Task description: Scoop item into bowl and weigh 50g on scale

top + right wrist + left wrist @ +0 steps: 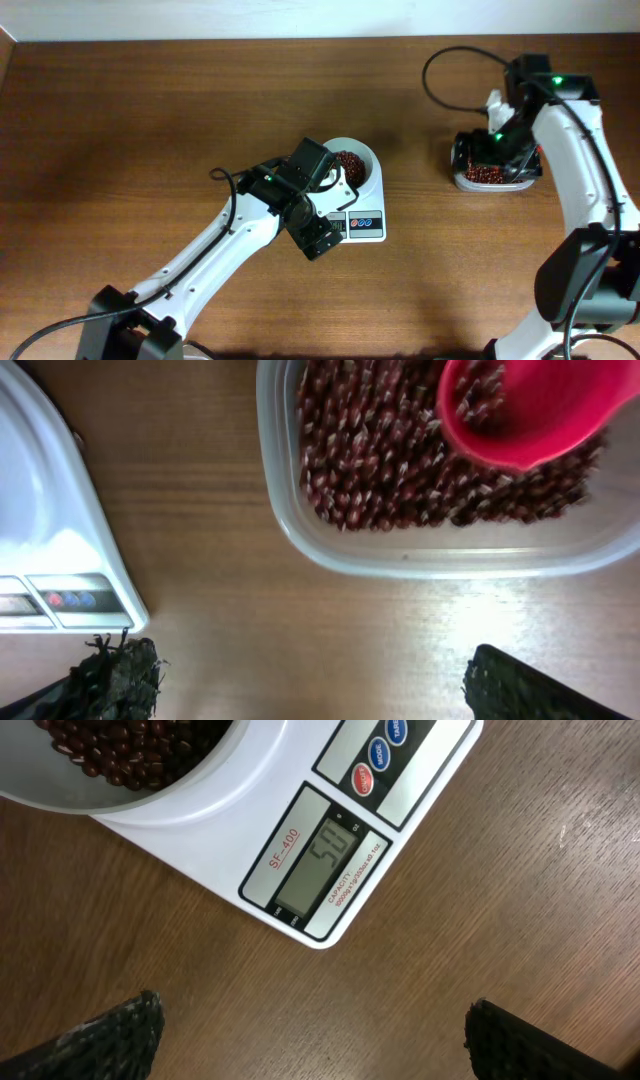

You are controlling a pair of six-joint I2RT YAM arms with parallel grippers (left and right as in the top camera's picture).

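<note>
The white bowl [366, 160] stands on the white scale [366, 226] and holds dark red-brown beans [349, 164]. In the left wrist view the beans [120, 750] lie in the bowl [40, 782], and the scale [230, 850] shows 50 on its display. My left gripper [318, 238] [312, 1008] is open and empty, low over the table by the scale's front. My right gripper [478, 152] [305, 652] is open and empty over the tub. The scale's corner [40, 560] also shows in the right wrist view.
A clear plastic tub [495, 182] [420, 555] full of beans [380, 460] stands at the right, with a red scoop [540, 420] lying in it. A black cable loops behind the right arm [445, 75]. The left arm stretches across the table's middle.
</note>
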